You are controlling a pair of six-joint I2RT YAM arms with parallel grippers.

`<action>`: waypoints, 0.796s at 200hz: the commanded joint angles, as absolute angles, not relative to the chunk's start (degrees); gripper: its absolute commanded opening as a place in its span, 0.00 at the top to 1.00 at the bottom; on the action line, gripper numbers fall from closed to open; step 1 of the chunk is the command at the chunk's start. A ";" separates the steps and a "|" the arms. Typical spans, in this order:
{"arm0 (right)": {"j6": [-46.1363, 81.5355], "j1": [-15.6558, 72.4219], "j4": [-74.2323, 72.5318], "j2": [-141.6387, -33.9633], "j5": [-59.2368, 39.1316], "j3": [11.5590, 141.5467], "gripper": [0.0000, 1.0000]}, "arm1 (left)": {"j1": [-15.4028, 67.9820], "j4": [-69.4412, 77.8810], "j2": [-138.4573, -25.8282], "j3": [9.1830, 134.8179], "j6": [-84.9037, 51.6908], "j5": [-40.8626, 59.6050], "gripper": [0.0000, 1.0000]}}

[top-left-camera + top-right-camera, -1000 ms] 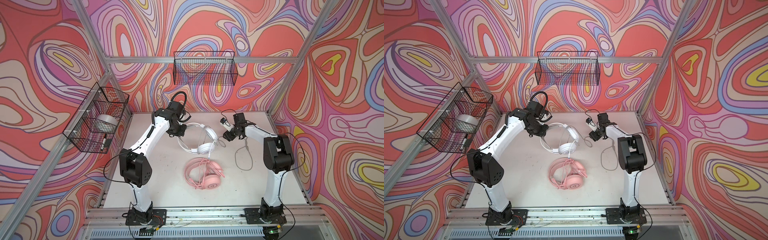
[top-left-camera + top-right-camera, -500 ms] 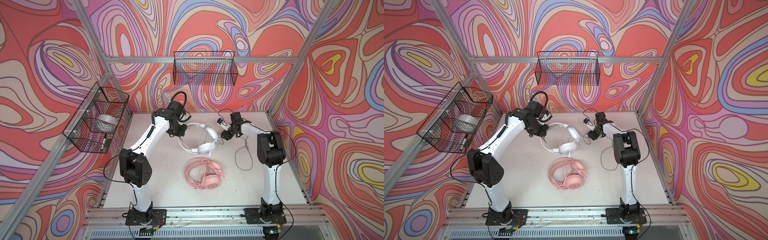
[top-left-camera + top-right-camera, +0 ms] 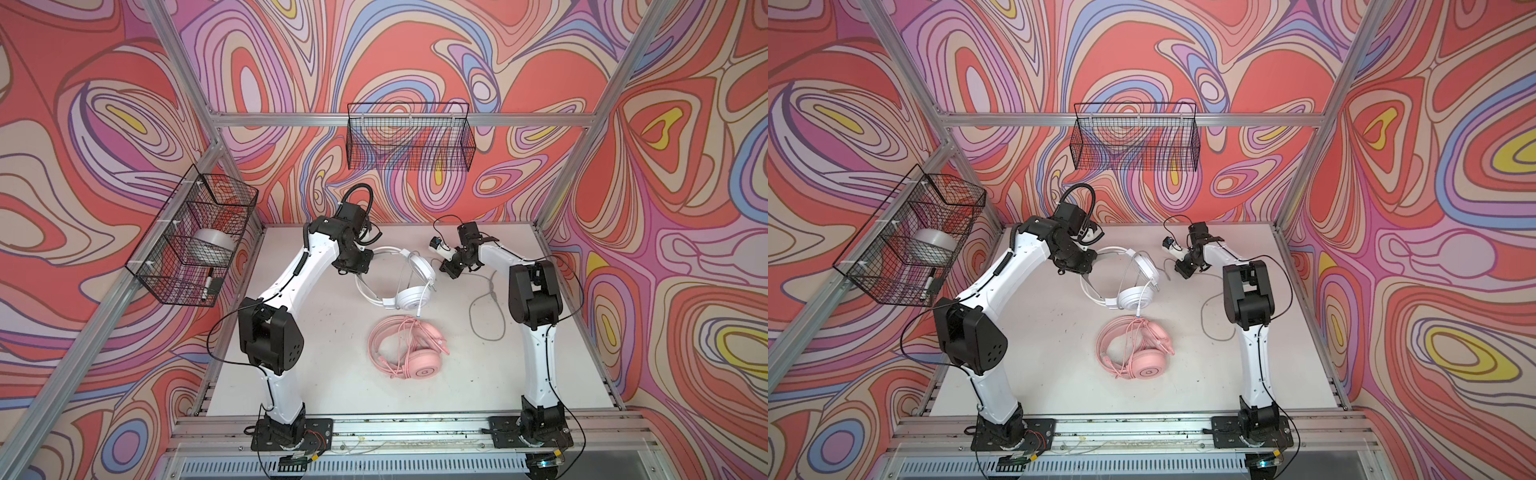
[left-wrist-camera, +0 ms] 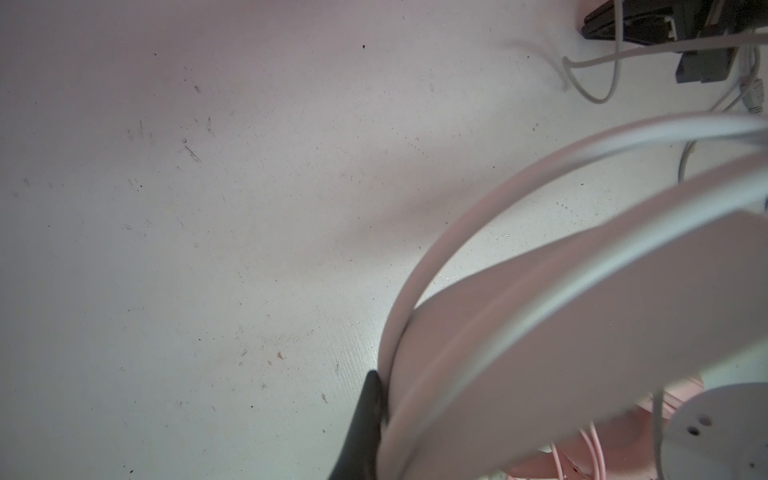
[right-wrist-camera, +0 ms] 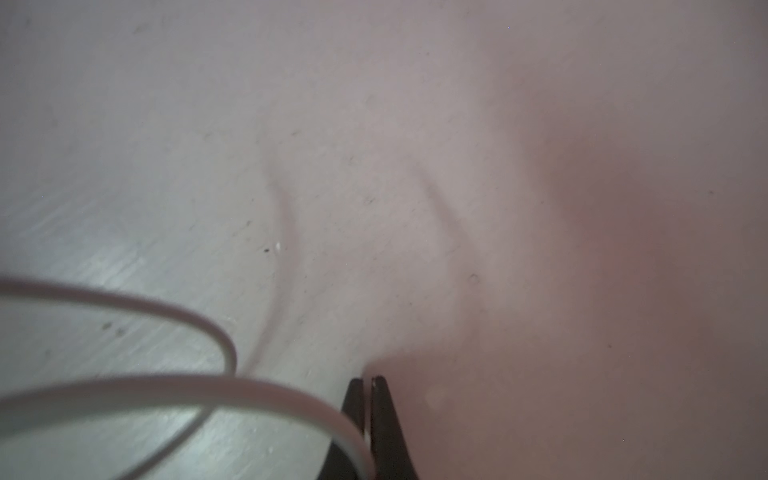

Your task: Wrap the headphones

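Observation:
The white headphones [image 3: 409, 298] [image 3: 1136, 297] hang tilted at the back middle, lower ear cup near the table. My left gripper [image 3: 360, 266] [image 3: 1086, 266] is shut on their headband [image 4: 540, 311]; one dark fingertip [image 4: 370, 409] presses its edge. Their grey-white cable [image 3: 473, 316] [image 3: 1202, 316] loops over the table on the right. My right gripper [image 3: 451, 270] [image 3: 1183, 272] [image 5: 368, 384] is shut on this cable [image 5: 249, 386] low over the table. The pink headphones [image 3: 409, 349] [image 3: 1138, 351] lie in the middle, their pink cable coiled around them.
A black wire basket [image 3: 195, 245] on the left wall holds a white roll and a marker. Another wire basket [image 3: 409, 141] hangs on the back wall. Aluminium posts stand at the back corners, and a rail [image 3: 395, 428] runs along the front.
My right gripper was open and has shut on the grey-white cable, after shifting slightly left. The left arm and the white headphones have not moved.

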State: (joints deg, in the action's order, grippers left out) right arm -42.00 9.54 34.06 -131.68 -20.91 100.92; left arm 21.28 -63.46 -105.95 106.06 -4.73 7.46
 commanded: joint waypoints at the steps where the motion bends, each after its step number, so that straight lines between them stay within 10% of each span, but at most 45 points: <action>1: -41.83 8.88 36.23 -129.06 -22.28 96.82 1.00 | 21.00 -63.90 -102.74 107.62 -5.88 9.05 1.00; 159: -38.41 16.63 33.90 -94.62 -18.69 70.45 1.00 | 14.68 -56.94 -105.63 109.32 -31.35 6.94 1.00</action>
State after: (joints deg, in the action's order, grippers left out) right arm -37.41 13.63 33.87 -99.37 -18.37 71.96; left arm 14.44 -58.65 -104.60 106.61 -25.34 9.34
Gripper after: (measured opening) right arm 0.055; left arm 0.078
